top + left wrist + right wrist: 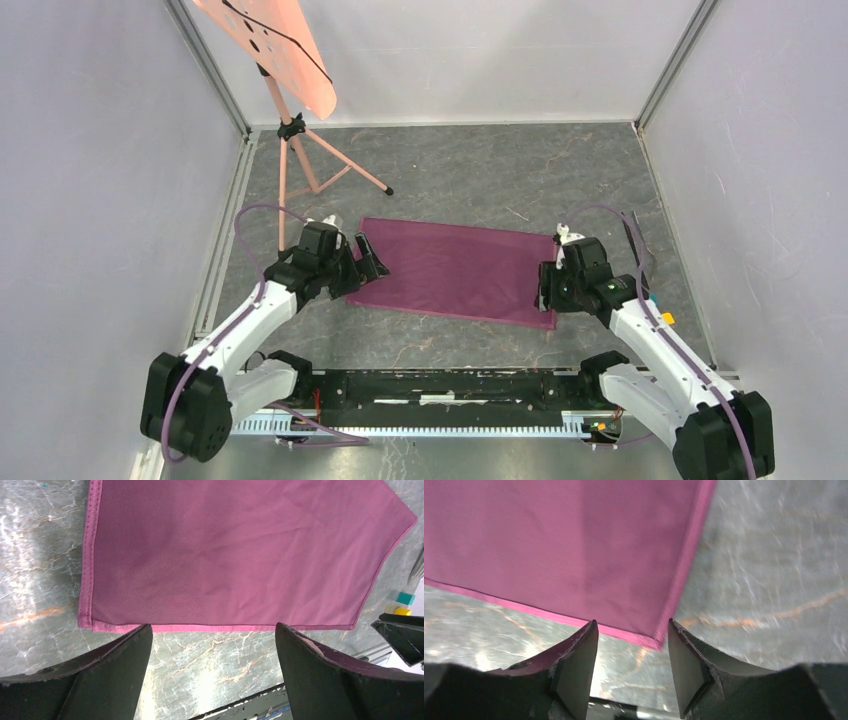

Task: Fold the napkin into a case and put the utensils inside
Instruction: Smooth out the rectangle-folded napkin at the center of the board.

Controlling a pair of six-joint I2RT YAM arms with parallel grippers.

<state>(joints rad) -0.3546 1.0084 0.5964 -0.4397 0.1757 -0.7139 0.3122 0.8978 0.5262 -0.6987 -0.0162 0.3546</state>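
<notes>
The napkin (455, 270) lies flat on the worktop (480, 170); left hand (212, 627) gapes wide, empty, right hand (631, 625) parted (corner in its gap, ungripped).

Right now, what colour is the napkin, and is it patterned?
The napkin is plain plum-maroon, no pattern; clearest in the left wrist view.
</notes>
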